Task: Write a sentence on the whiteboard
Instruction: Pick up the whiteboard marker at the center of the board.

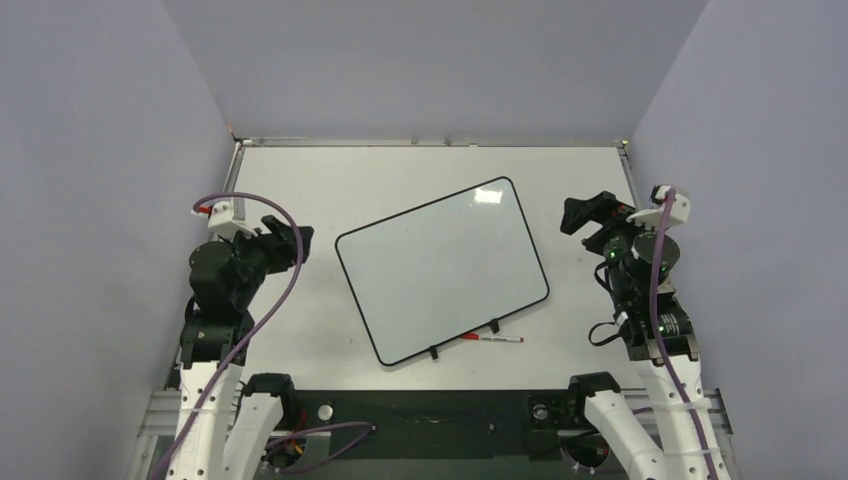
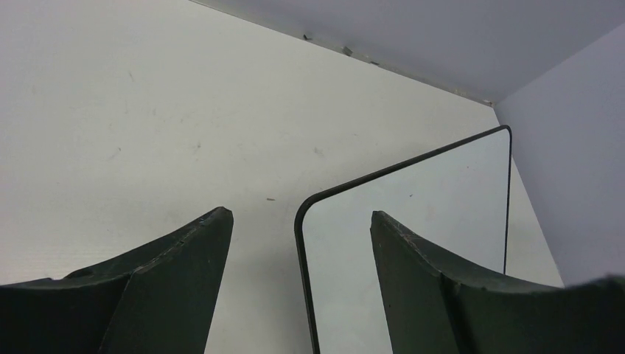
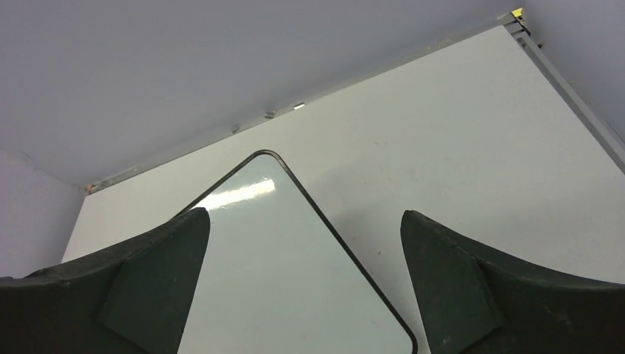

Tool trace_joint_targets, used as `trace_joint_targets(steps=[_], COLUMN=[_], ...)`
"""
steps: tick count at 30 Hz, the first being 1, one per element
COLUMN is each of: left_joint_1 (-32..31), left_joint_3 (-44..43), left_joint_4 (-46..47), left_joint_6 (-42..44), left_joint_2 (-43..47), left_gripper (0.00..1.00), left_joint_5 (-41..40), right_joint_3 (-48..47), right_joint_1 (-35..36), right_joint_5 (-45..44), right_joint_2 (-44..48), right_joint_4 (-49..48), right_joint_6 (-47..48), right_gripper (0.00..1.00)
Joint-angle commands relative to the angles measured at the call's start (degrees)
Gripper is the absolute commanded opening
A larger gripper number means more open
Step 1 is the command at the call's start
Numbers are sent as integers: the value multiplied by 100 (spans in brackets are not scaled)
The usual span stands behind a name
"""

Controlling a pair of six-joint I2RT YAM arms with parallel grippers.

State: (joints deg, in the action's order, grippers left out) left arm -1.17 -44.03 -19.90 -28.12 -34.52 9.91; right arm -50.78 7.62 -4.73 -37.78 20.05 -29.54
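The whiteboard [image 1: 440, 270] lies tilted on the white table, glossy with a thin black rim, and its surface is bare white; no sentence is in view. A marker [image 1: 492, 339] with red ends rests on the table along the board's near edge, beside two small black clips. My left gripper [image 1: 292, 240] hovers open left of the board, holding nothing. In the left wrist view, the left gripper [image 2: 298, 214] frames the corner of the whiteboard [image 2: 413, 192]. My right gripper [image 1: 585, 212] is open and empty off the board's right side. The right gripper [image 3: 304, 214] looks over a corner of the whiteboard [image 3: 280, 265].
Grey-violet walls close in the table [image 1: 300, 180] at the back and on both sides. A metal strip [image 1: 430, 142] runs along the far edge. The black mounting rail [image 1: 430, 410] with both arm bases sits at the near edge.
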Motion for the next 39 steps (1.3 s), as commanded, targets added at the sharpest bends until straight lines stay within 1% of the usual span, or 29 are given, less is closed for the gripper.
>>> trace_joint_targets(steps=[1,5,6,8,11,14,16,20,22,23,24,25,26,27,28,30,31,32,33,34,35,36,37,39], left_joint_1=[20,20,20,20,18,14,7,11,7,0,0,-3,-25,-38,-84,-238,-422,-570,-923,-1115,-1503,-1686,-2026,-2390], left_joint_3=[-396,-280,-241,-147,-51,210,473,808,865,868,845,818,727,676,529,407,321,275,174,126,36,-4,-72,-128], left_joint_4=[264,366,373,343,220,192,320,610,815,989,1081,1216,1273,1367,1406,1478,1499,1481,1417,1378,1316,1288,1252,1243], left_joint_6=[136,-15,-83,-138,-201,-372,-466,-571,-585,-582,-577,-580,-567,-507,-474,-348,-215,-130,44,123,259,314,399,459], left_joint_2=[-161,-197,-179,-108,-7,133,220,199,131,100,19,-31,-165,-233,-361,-506,-544,-599,-656,-694,-770,-808,-884,-958], left_gripper=[67,67,67,68,67,65,63,60,60,60,59,59,59,59,59,59,59,59,59,59,59,59,59,59], left_joint_5=[410,317,265,61,-325,-564,-613,-566,-421,-359,-218,-156,4,189,263,389,316,194,-113,-293,-610,-761,-1006,-1274], right_joint_3=[-397,-571,-594,-684,-1053,-1390,-1558,-1793,-1877,-1875,-1828,-1794,-1684,-1595,-1402,-978,-815,-451,-79,96,464,636,964,1383], right_joint_1=[56,108,126,217,494,1064,1411,1893,2134,2309,2400,2619,2744,2964,3061,3243,3283,3300,3330,3361,3383,3436,3464,3537], right_joint_5=[568,998,1323,1793,2198,2039,1718,1352,625,43,-208,-642,-880,-1377,-1612,-2282,-2333,-2362,-2386,-2408,-2391,-2354,-2342,-2311], right_joint_2=[-143,-427,-534,-745,-1304,-1796,-2075,-2537,-2662,-2649,-2621,-2506,-2423,-2237,-2117,-1587,-1445,-1166,-1010,-724,-582,-307,-189,142], right_joint_4=[61,187,195,174,237,484,490,464,586,699,771,932,1041,1252,1364,1664,1815,1860,1965,2032,2095,2131,2155,2174], right_joint_6=[-72,175,326,519,797,1210,1355,1406,1217,1021,959,904,879,785,687,160,-304,-512,-976,-1441,-1630,-2009,-2190,-2708], right_gripper=[100,100,100,100,99,99,98,98,98,98,98,98,98,98,98,97,96,95,93,91,91,90,90,88])
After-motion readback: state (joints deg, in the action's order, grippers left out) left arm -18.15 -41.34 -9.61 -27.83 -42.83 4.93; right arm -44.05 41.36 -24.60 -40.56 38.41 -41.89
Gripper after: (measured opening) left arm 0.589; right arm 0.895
